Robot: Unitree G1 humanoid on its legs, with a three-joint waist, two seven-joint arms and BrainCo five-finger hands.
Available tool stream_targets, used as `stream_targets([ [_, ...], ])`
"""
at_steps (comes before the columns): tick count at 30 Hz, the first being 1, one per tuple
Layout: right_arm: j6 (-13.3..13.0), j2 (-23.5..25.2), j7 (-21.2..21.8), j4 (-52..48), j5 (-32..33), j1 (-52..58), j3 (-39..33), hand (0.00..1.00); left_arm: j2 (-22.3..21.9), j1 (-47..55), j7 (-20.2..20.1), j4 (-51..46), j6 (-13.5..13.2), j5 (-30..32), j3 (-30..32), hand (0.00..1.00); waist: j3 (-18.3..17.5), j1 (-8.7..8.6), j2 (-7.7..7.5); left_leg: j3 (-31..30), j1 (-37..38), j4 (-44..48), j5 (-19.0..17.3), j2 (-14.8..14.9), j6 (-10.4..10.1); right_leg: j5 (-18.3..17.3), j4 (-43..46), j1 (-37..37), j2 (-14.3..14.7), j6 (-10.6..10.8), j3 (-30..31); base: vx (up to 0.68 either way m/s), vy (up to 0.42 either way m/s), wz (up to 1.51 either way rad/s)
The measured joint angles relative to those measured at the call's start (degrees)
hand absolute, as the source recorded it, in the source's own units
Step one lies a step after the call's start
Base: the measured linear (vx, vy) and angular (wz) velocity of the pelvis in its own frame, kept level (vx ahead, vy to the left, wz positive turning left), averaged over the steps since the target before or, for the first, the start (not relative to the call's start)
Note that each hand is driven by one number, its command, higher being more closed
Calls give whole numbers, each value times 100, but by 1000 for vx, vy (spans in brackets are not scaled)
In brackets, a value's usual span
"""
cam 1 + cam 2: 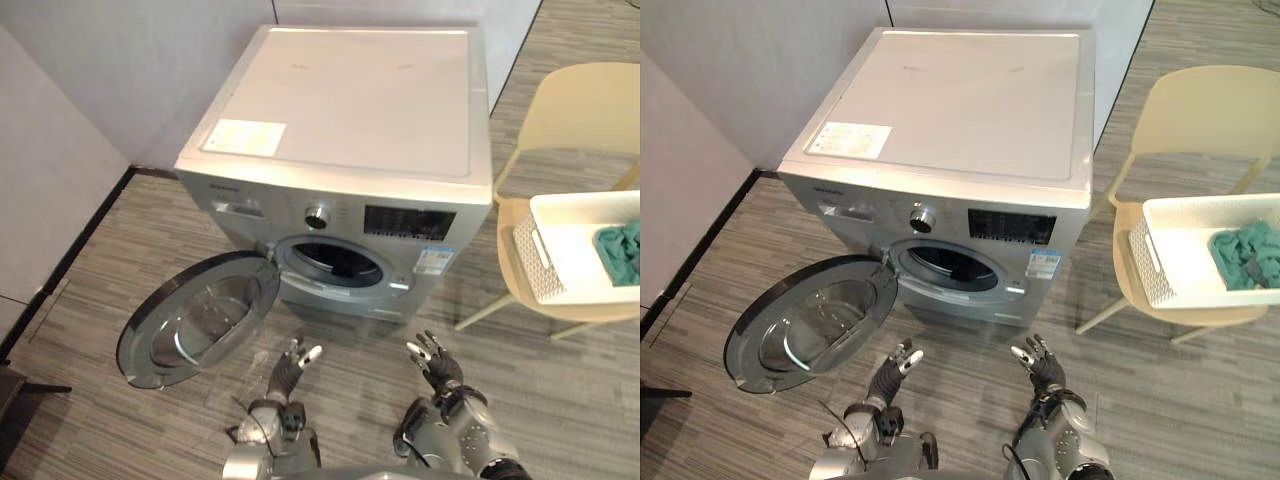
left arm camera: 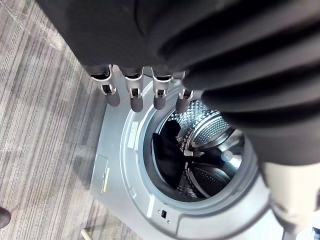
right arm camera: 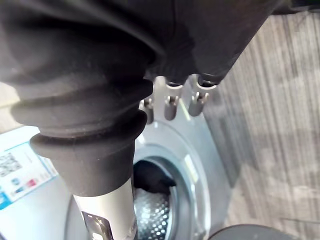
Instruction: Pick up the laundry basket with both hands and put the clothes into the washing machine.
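A silver washing machine (image 1: 340, 130) stands ahead with its round door (image 1: 195, 318) swung open to the left. A dark cloth (image 2: 167, 152) lies inside the drum (image 2: 200, 145). To the right, a white laundry basket (image 1: 575, 245) rests on a cream chair (image 1: 575, 120) and holds teal clothes (image 1: 620, 252). My left hand (image 1: 290, 368) and right hand (image 1: 438, 365) hover low in front of the machine, fingers straight, both holding nothing, well apart from the basket.
Grey walls stand behind and to the left of the machine. Striped grey floor (image 1: 100, 290) spreads around it. The open door takes up floor space to my left; the chair's legs stand to the right.
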Motion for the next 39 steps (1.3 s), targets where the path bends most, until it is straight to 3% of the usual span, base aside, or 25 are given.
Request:
stream_targets([
  [1,-49,34,-57,-160,-4,7,9,0,-42,-2,21,1,-35,-99,20,0,-9,-7,57,248,33,-26,-77,78,271,4,32,-23,81,-17,137,-429,320,-97],
  [3,-238,133,-253,-409,-149,34,67,0,5,-11,192,5,-160,-251,90,0,58,14,-63,952,188,78,-238,137,593,-923,1813,-82,-94,-332,46,-357,214,-130],
  [7,-386,171,-578,-704,-576,-295,133,0,43,34,398,-203,-280,-467,92,0,-43,36,-69,1926,171,50,-108,434,644,-1567,2122,750,-206,-308,-595,-218,54,-147],
  [11,-531,134,-970,-1302,-1562,-736,267,0,75,48,397,-543,-468,-934,90,0,-494,192,-143,2854,-345,171,83,884,484,-1548,882,1421,-516,-3,-694,-154,-138,-149],
  [12,-544,122,-1056,-1514,-1845,-874,285,0,92,5,396,-585,-511,-990,88,0,-533,185,-183,3002,-529,373,113,1071,434,-1393,231,1620,-462,341,-551,-133,-423,-95],
  [13,-546,98,-1173,-1660,-2064,-1007,292,0,86,-92,415,-566,-511,-1094,77,0,-535,183,-186,3105,-622,518,192,1295,312,-1389,-313,1705,-159,1226,-442,-113,-443,-84],
  [14,-545,82,-1244,-1689,-2186,-1044,346,0,21,-123,443,-555,-506,-1157,77,0,-556,168,-104,3115,-620,513,260,1417,249,-1364,-419,1702,2,1299,-405,-55,-425,-72],
  [16,-546,-19,-1468,-1767,-2498,-1071,471,0,-142,-10,537,-556,-519,-1219,-15,0,-672,174,-18,3170,-260,-28,700,1739,-12,-1217,-630,1773,540,1066,-105,22,-287,-73],
  [17,-548,-15,-1511,-1797,-2592,-1096,537,0,-160,4,547,-555,-534,-1225,-14,0,-673,153,-10,3255,-122,-208,862,1832,-55,-1187,-430,1679,623,1017,8,27,-278,-90],
  [18,-558,-57,-1598,-1883,-2758,-1176,731,0,-237,12,639,-572,-585,-1267,13,0,-662,177,113,3346,106,-443,1153,2133,-207,-1410,-140,1270,837,727,277,7,-305,-111],
  [19,-561,89,-1682,-1952,-2859,-1328,1027,0,-193,54,706,-574,-682,-1363,151,0,-722,214,-52,3261,194,-437,1406,2249,-200,-791,-1180,1265,1169,593,514,4,-352,-103],
  [20,-581,129,-1698,-1980,-2908,-1374,1149,0,-222,54,767,-461,-683,-1406,204,0,-737,163,33,3031,159,-381,1506,2392,-58,-775,-1240,1385,1365,485,544,49,-406,-95],
  [21,-588,181,-1721,-1984,-3054,-1477,1285,0,-234,87,782,-484,-716,-1517,246,0,-743,203,-1,2428,26,-181,1847,2462,405,-726,-1460,1464,1543,336,730,91,-406,-76],
  [22,-589,200,-1757,-2009,-3180,-1597,1331,0,-327,144,761,-499,-737,-1576,183,0,-735,293,-5,1676,-242,174,1686,2264,293,-664,-1680,1507,1551,228,907,97,-308,-86],
  [24,-586,196,-1929,-2052,-3353,-1721,1242,0,-443,173,741,-511,-748,-1588,35,0,-696,392,35,946,-597,623,1062,1670,33,-602,-1902,1605,1553,136,1029,87,-132,-45],
  [26,-575,226,-2194,-2053,-3698,-1941,1228,0,-442,251,648,-537,-747,-1585,-17,0,-661,555,143,826,-961,936,574,888,147,-603,-2124,1896,1622,110,1111,118,-76,-28],
  [28,-566,282,-2363,-2053,-3994,-2229,1260,0,-411,280,645,-595,-747,-1580,-15,0,-660,704,205,1149,-1284,748,532,476,224,-617,-2213,1972,1722,89,1164,125,5,-35],
  [29,-556,289,-2487,-2053,-4212,-2412,1297,0,-402,281,647,-624,-745,-1579,-28,0,-687,805,283,1317,-1311,403,570,366,263,-623,-2250,1985,1823,97,1184,142,34,-56],
  [30,-542,323,-2574,-2052,-4377,-2568,1335,0,-379,300,648,-668,-747,-1579,-26,0,-707,878,362,1473,-1271,11,577,370,687,-649,-2321,2065,1980,118,1294,196,53,-32],
  [31,-530,478,-2728,-2052,-4597,-2642,1352,0,-230,276,656,-654,-722,-1570,-30,0,-650,867,201,1435,-1128,0,443,291,956,-764,-2390,2276,1968,161,1238,184,49,0],
  [33,-522,672,-2940,-2053,-4892,-2633,1364,0,-92,188,662,-627,-702,-1538,-98,0,-643,757,-90,1195,-941,-124,238,26,808,-1170,-1734,2262,1777,338,977,305,74,63],
  [34,-484,696,-2963,-2052,-5014,-2639,1354,0,-67,122,717,-568,-645,-1450,-195,0,-608,794,-65,1103,-732,-161,146,4,814,-1365,-497,1918,1567,526,833,312,106,62],
  [36,-473,756,-2991,-2057,-5074,-2636,1419,0,40,126,791,-565,-589,-1340,-376,0,-596,747,-63,874,-333,-318,130,-109,835,-1430,1363,1308,1157,563,829,319,100,73],
  [37,-471,812,-3040,-2104,-5076,-2639,1480,0,163,123,814,-567,-587,-1237,-437,0,-606,697,-84,698,-99,-481,131,-212,838,-1516,1840,1067,1003,518,861,368,43,106],
  [39,-471,844,-3066,-2319,-5084,-2632,1518,0,240,92,944,-566,-591,-1072,-434,0,-606,590,-77,270,106,-636,137,-292,832,-1688,1503,734,898,227,930,417,-69,106],
])
